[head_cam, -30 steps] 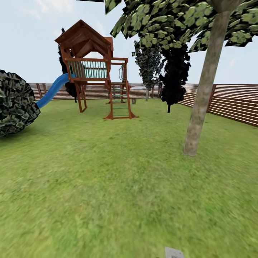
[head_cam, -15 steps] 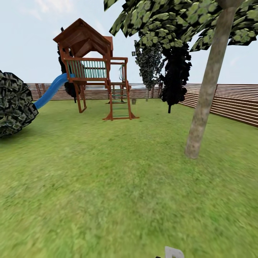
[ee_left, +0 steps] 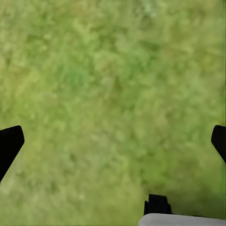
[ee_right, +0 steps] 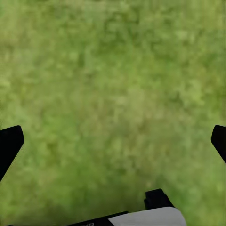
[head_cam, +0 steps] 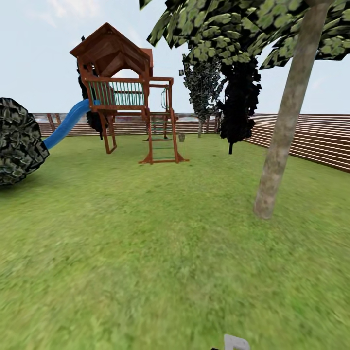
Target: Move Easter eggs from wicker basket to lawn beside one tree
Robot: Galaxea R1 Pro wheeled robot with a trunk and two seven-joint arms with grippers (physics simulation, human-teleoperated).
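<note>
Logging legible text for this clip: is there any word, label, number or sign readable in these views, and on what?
None. No readable text on the wooden play tower, its blue slide, the fence, the near tree trunk or the lawn.
A small dark patch beside the far foliage is too small to tell whether it bears writing.
Both wrist views show bare grass between open fingertips.

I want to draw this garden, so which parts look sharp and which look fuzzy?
Head view: the playhouse with its blue slide and the fence look crisp, while the near lawn smears into soft blotches. Left wrist view: the grass is a blurry green haze between the dark fingertips. Right wrist view: the same soft blur, no clear shadows.
</note>
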